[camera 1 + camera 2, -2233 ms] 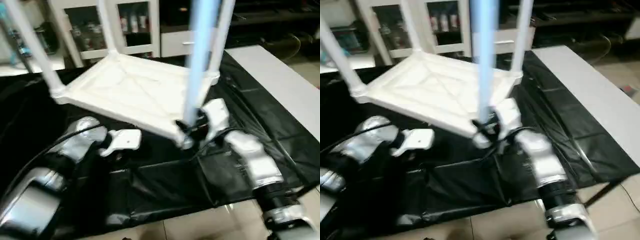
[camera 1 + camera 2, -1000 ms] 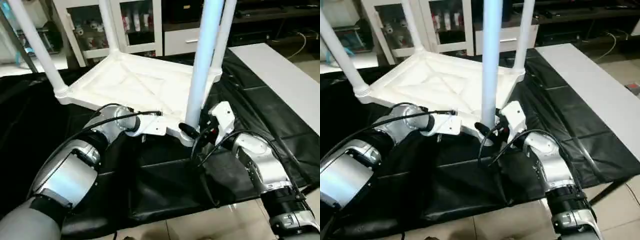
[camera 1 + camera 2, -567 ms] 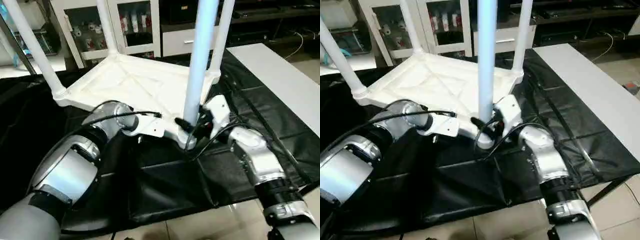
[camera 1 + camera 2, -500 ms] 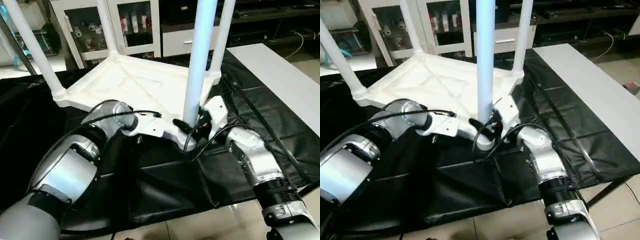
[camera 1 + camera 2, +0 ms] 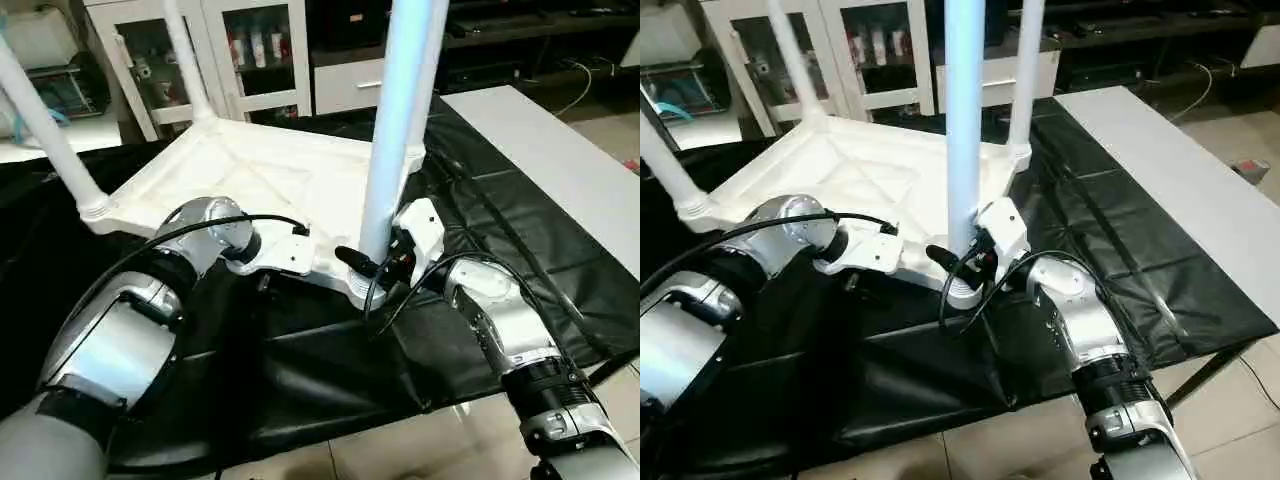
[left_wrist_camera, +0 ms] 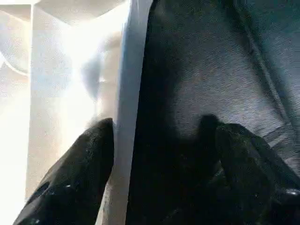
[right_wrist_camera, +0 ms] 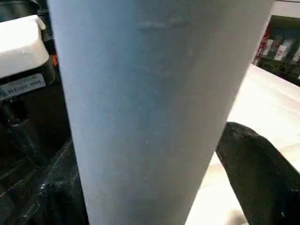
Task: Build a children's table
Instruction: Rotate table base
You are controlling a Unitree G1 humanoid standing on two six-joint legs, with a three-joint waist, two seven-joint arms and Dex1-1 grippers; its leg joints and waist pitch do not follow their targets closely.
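Two cabinets (image 5: 255, 55) behind | black cloth (image 5: 330, 370) under table top (image 5: 270, 175)

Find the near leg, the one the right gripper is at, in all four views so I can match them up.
Left eye view: near leg rises from centre to the top edge.
Right eye view: the leg stands just left of centre.
Right wrist view: the leg, close up, between the right gripper's fingers.
Left wrist view: I cannot tell it there.
Shared landmark: the near corner socket of the tabletop.
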